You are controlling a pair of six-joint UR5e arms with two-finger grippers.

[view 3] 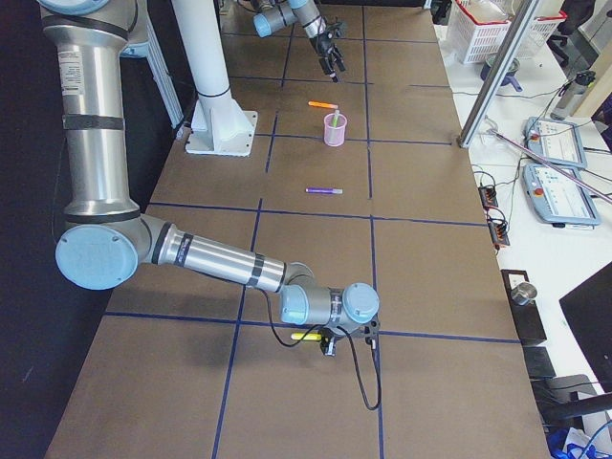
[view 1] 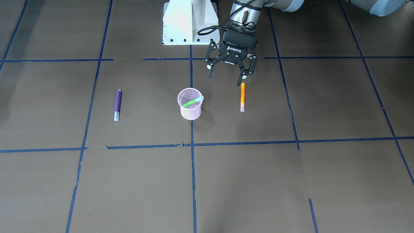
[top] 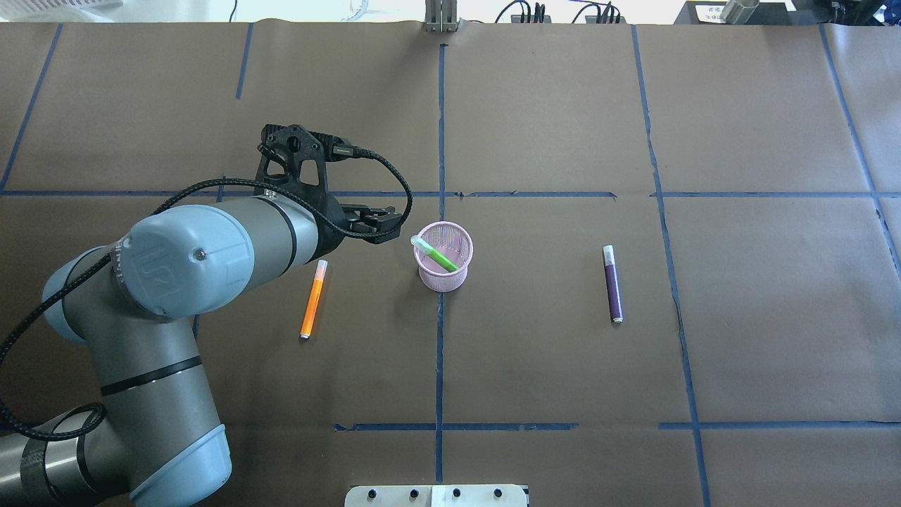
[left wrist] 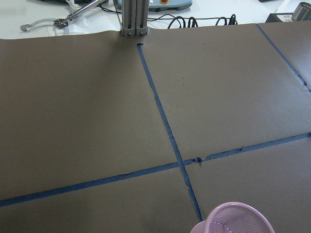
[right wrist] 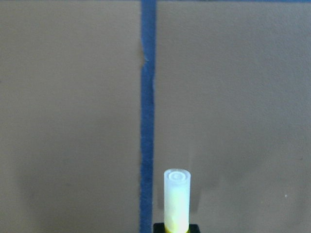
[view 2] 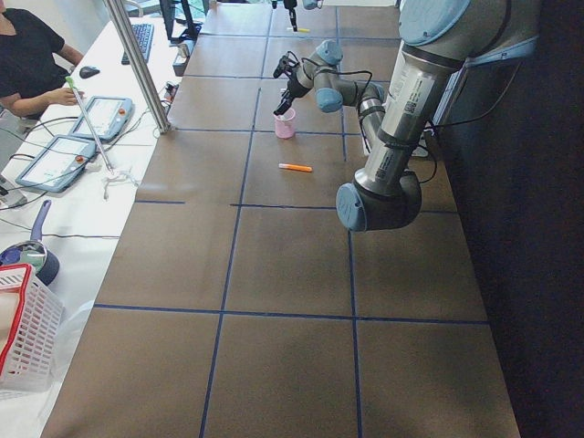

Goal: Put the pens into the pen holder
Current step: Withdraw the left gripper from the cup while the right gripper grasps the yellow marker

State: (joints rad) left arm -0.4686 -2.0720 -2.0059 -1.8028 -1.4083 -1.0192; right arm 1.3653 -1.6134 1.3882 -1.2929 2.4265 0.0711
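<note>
Above the table's middle, on the robot's side of the pen holder (view 1: 190, 111), the left gripper (view 1: 225, 76) hangs with its jaws spread wide and nothing between them. One fingertip lines up with the near end of the orange pen (view 1: 242, 97); it does not touch the pen.

The holder stands upright on the central tape line (view 1: 193, 181). The green pen (view 1: 193, 101) leans inside it, its pale cap end over the rim. The orange pen lies flat beside the holder on the left arm's side. The purple pen (view 1: 118, 105) lies flat on the opposite side, farther off, and both run roughly parallel to that line.

Far down the table, the right gripper (view 3: 329, 341) rests low, closed on a yellow pen (right wrist: 176, 199) whose pale cap juts forward in the wrist view.

Surface: brown paper (view 1: 291, 181) ruled into large squares by blue tape. Bare paper spreads between the holder and each pen, and widely toward the operators' edge.

Surroundings: the white robot base (view 1: 189, 22); along the operators' edge, a metal post (view 2: 137, 64), control tablets (view 2: 55, 155), a white basket (view 2: 23, 328) and a seated person (view 2: 27, 55).
</note>
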